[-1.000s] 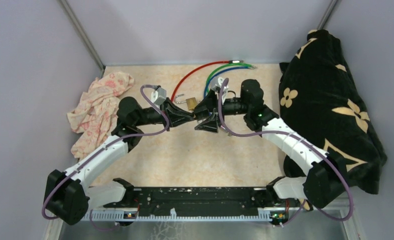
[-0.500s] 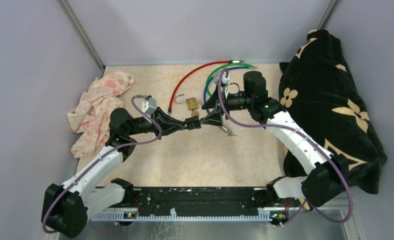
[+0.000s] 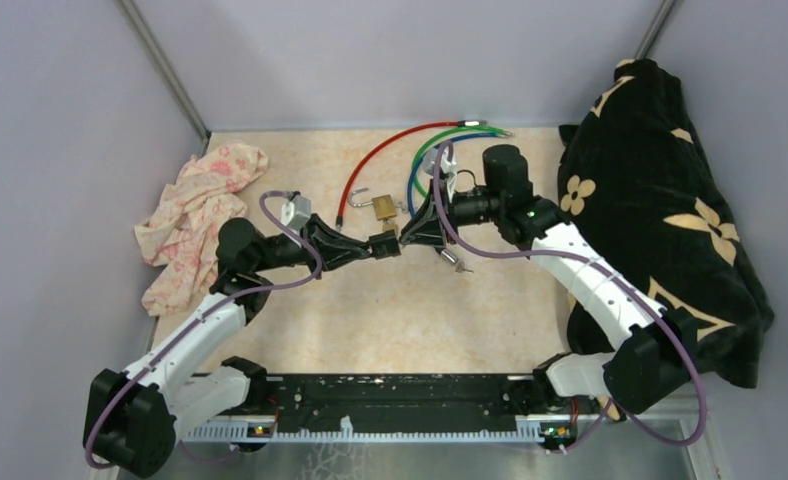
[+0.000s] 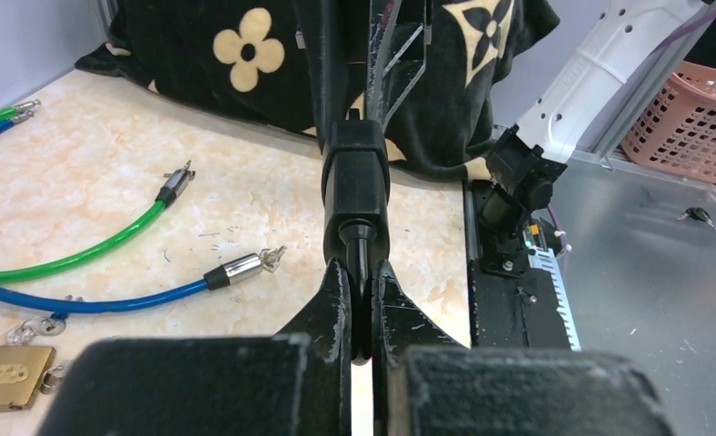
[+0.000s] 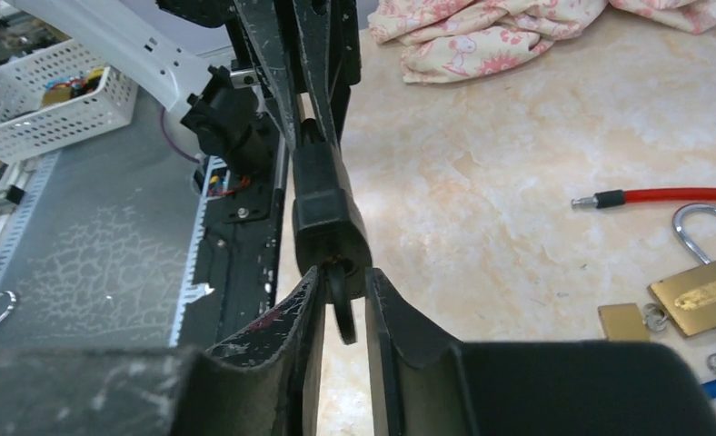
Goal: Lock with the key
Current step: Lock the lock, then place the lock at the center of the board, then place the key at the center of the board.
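left gripper (image 4: 362,304) clamping lock (image 4: 355,182), right gripper (image 5: 341,292) around key (image 5: 343,318), perhaps touching

The lock (image 3: 384,243) is a small black block with squared sides. It is held clear of the tabletop and lies level, just on the near side of the brass padlock (image 3: 381,207). The left gripper (image 4: 359,272) pinches a narrow black stem at one end. At the end away from the stem, the key (image 5: 342,318) shows a thin, dark, rounded head standing edge-on, with the right gripper (image 5: 341,291) closing around it.
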Robot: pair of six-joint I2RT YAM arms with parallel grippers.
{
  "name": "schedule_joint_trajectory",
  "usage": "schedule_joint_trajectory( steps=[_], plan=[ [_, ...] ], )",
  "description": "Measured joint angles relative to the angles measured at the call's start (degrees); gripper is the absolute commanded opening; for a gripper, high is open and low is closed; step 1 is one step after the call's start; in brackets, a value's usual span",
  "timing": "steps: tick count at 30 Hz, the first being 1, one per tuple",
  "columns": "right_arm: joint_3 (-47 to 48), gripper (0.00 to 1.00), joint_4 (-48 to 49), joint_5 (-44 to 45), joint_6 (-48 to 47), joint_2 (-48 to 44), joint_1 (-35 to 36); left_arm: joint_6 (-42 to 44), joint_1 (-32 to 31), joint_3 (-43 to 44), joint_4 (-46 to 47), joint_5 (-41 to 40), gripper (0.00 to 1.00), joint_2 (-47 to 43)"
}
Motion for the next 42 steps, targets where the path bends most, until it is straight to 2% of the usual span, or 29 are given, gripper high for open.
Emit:
schedule_joint_trajectory(
  steps=[2, 4, 5, 6, 13, 18, 20, 25, 27, 30, 35, 39, 42],
  plan=[
    [0.0, 0.35, -0.42, 0.09, -0.37, 0.04, 0.07, -0.07, -0.02, 0.0, 0.07, 0.02, 0.0, 0.0],
    [0.0, 0.28, -1.11, 0.09, -1.03, 0.15, 0.09, -0.13, -0.02, 0.0, 0.09, 0.24, 0.0, 0.0],
    [0.0, 0.2, -1.22, 0.07, -1.18, 0.24, 0.09, -0.15, -0.02, 0.0, 0.13, 0.24, 0.0, 0.0],
    [0.0, 0.0, -1.27, 0.02, -1.22, 0.42, 0.09, -0.15, 0.0, 0.0, 0.13, 0.28, 0.0, 0.0],
    [0.0, 0.0, -1.7, -0.96, -1.33, 0.68, 0.33, -0.74, 0.42, -0.26, 0.2, -0.02, 0.0, 0.02],
    [-0.24, 0.0, -2.12, 2.4, -1.4, 0.42, -0.57, -2.95, 3.26, -0.85, -0.83, -1.14, 0.0, -0.02],
    [-1.46, 0.0, -1.31, 3.06, -0.57, -0.15, -2.8, -4.33, 5.33, -1.79, -1.49, -1.79, 0.0, -0.26],
    [-6.49, 0.0, 2.01, 9.51, 4.31, -2.6, -15.56, -8.7, 12.26, -6.71, -7.72, -6.6, 0.0, -2.95],
    [-6.99, 0.0, 3.63, 12.15, 6.69, -2.32, -16.79, -11.34, 13.97, -8.61, -10.78, -9.64, 0.0, -3.96],
    [-7.13, 0.0, 6.86, 14.97, 9.31, -0.26, -14.16, -16.65, 17.73, -11.82, -15.34, -16.0, 0.0, -5.35],
    [-5.6, 0.0, 7.78, 21.53, 10.4, 8.41, -2.05, -29.24, 28.22, -18.93, -21.92, -29.73, 0.0, -6.95],
    [-2.54, 0.0, 8.59, 22.71, 12.33, 17.99, 6.73, -36.46, 31.41, -22.97, -28.28, -36.13, 0.0, -9.14],
    [1.36, 0.0, 8.92, 22.38, 14.08, 25.14, 12.04, -40.09, 32.48, -24.61, -31.54, -38.56, 0.11, -11.1]
  ],
)
